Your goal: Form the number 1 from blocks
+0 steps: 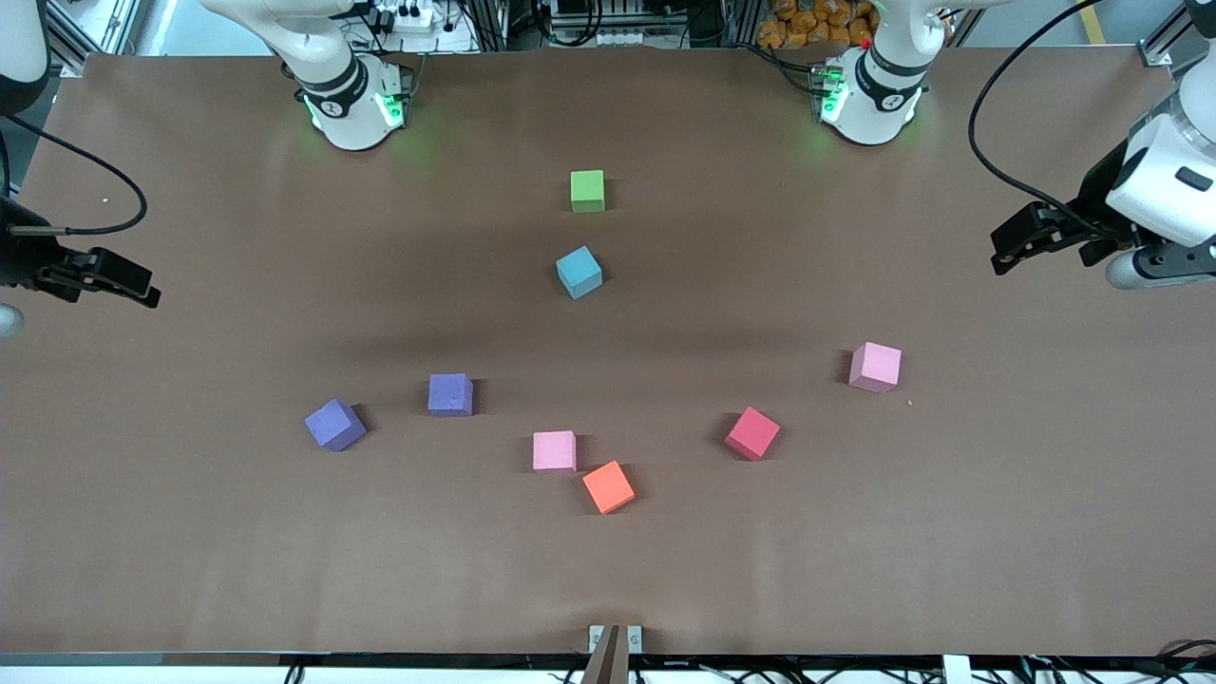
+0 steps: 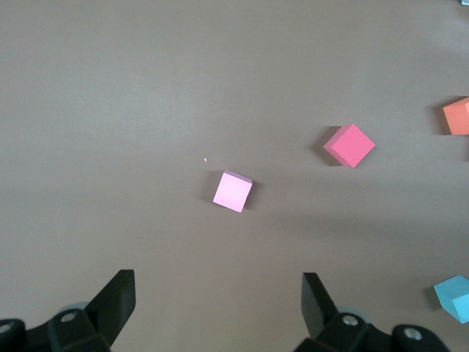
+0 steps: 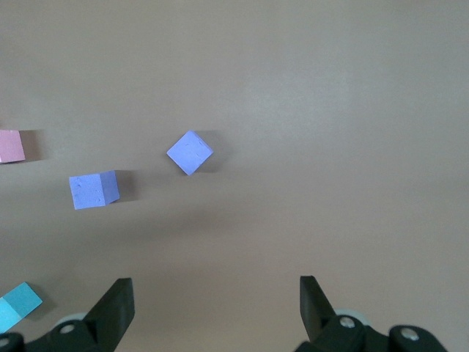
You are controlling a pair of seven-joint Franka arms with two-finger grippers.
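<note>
Eight blocks lie on the brown table. The green block is nearest the arm bases, and the light blue block sits just nearer the front camera. Two purple blocks lie toward the right arm's end, seen in the right wrist view as. The crimson block lies toward the left arm's end. My left gripper hangs open and empty over the table's left-arm end. My right gripper hangs open and empty over the right-arm end.
One pale pink cube lies near the crimson block. Another pale pink cube touches corners with an orange cube nearer the front camera. The table edge runs along the front.
</note>
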